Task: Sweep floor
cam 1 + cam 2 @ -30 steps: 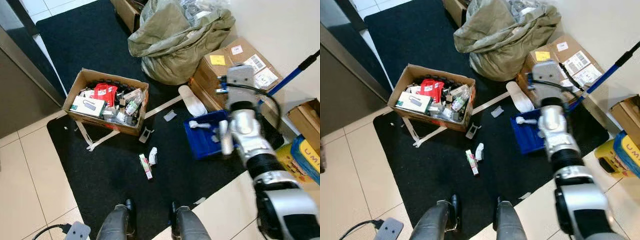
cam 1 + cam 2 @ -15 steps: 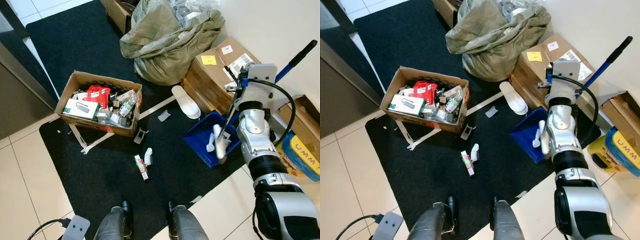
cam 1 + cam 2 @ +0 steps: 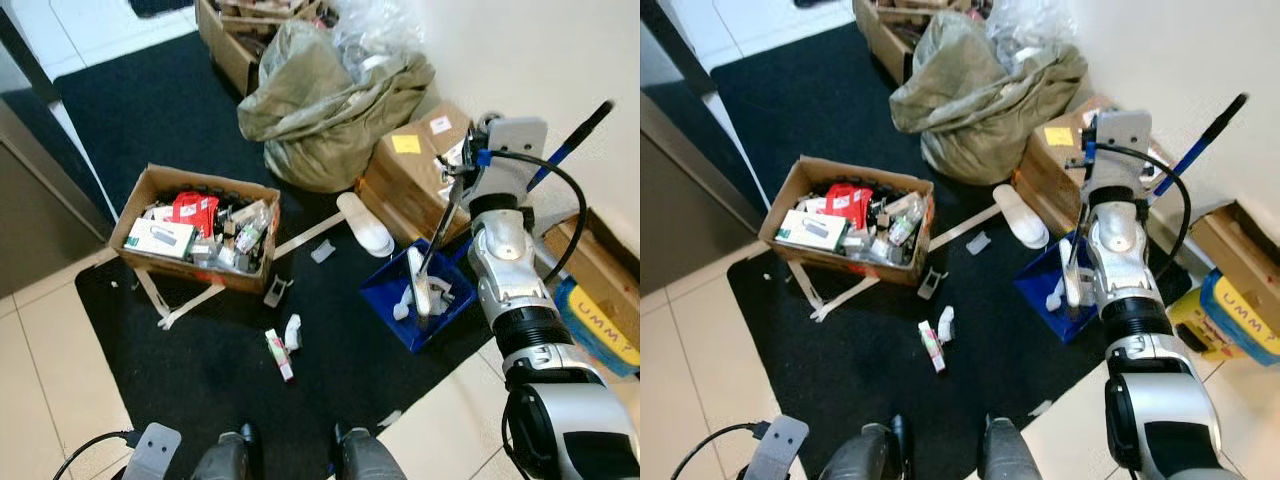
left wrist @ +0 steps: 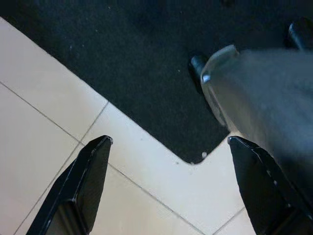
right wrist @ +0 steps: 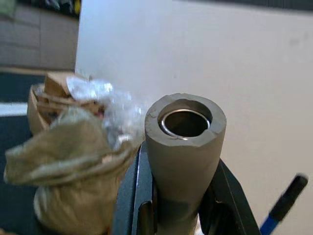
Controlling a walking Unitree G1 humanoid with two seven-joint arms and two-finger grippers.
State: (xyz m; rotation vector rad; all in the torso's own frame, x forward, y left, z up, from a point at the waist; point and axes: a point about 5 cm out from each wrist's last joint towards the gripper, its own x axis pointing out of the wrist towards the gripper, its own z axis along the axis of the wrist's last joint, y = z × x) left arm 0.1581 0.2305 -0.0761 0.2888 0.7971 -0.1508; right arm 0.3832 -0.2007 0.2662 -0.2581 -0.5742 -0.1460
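Right claw [image 5: 178, 205], clamped on the grey handle [image 5: 185, 142], has lifted the brush above the blue dustpan [image 3: 395, 300]; sweeping can begin.

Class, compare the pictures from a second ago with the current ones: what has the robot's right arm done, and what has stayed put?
The right gripper, shut on a grey tube-like handle, has risen almost straight up beside the taped cardboard boxes by the wall. The head camera shifted too. The dustpan has turned a little; the open box of clutter and olive sack lie as before.
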